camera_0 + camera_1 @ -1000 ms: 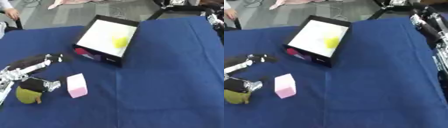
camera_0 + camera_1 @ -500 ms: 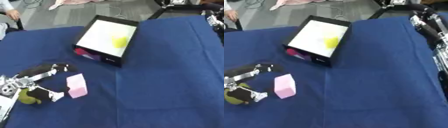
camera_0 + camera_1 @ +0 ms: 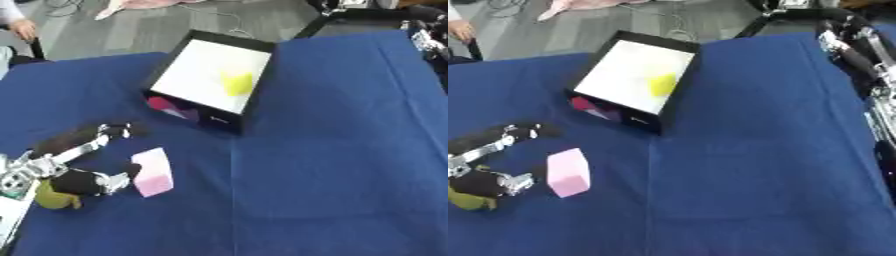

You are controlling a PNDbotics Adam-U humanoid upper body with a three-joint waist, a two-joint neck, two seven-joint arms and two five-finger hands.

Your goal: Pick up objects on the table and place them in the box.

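While the fingers (image 3: 112,131) of the left hand (image 3: 74,165) are spread, with one long finger reaching to the far side and a shorter one bent toward the pink block (image 3: 153,171), they do not close on it; the block lies just beside them on the right, on the blue worktop (image 3: 332,150). An olive-yellow object (image 3: 55,199) sits under the near part of this hand, perhaps held against the palm, but I cannot tell this. The block looks light and stiff, maybe foam, with flat sides, so I judge a hold across its two long faces is best. The box (image 3: 213,75) stands farther, with a yellow thing (image 3: 235,82) already inside. The right hand (image 3: 843,37) shows at the far right edge; whether it is open I cannot tell.
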